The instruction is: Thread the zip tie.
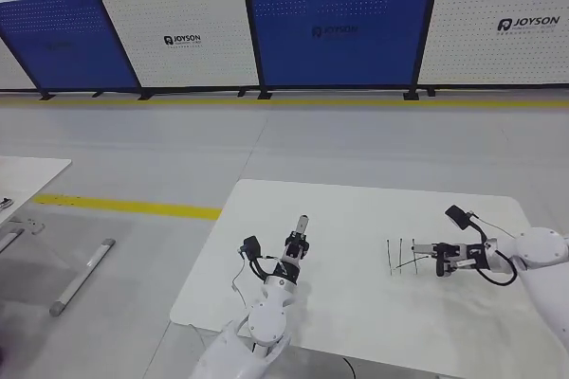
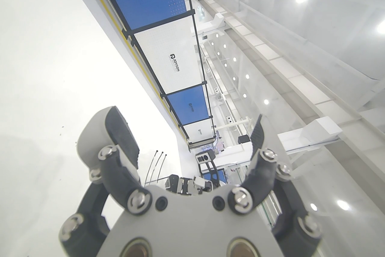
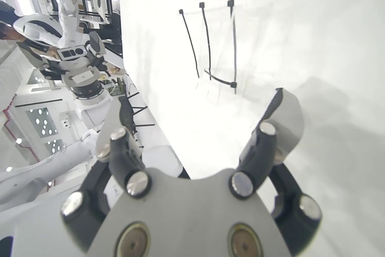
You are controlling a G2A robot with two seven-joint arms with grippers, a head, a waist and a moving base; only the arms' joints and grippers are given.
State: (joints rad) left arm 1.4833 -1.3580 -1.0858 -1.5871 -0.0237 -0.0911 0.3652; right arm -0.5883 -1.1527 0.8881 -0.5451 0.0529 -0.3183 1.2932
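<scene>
Zip ties (image 3: pixel 207 44) lie on the worktop (image 1: pixel 360 313), long axes near-to-far, just left of the right arm's (image 1: pixel 541 248) open, empty jaws; the left arm's (image 1: pixel 273 308) jaws, also open, are well apart.

A white table with rounded corners (image 1: pixel 360 213) occupies the lower centre and right of the frame. Several thin black plastic zip ties (image 1: pixel 401 257) lie side by side on it, right of centre. The right gripper (image 1: pixel 420 250) comes in from the right edge and points leftward, its tip at the ties. The left gripper (image 1: pixel 302 224), left of centre, points toward the top of the frame, well apart from them. A grey tube (image 1: pixel 82 277) lies on the floor at lower left.
</scene>
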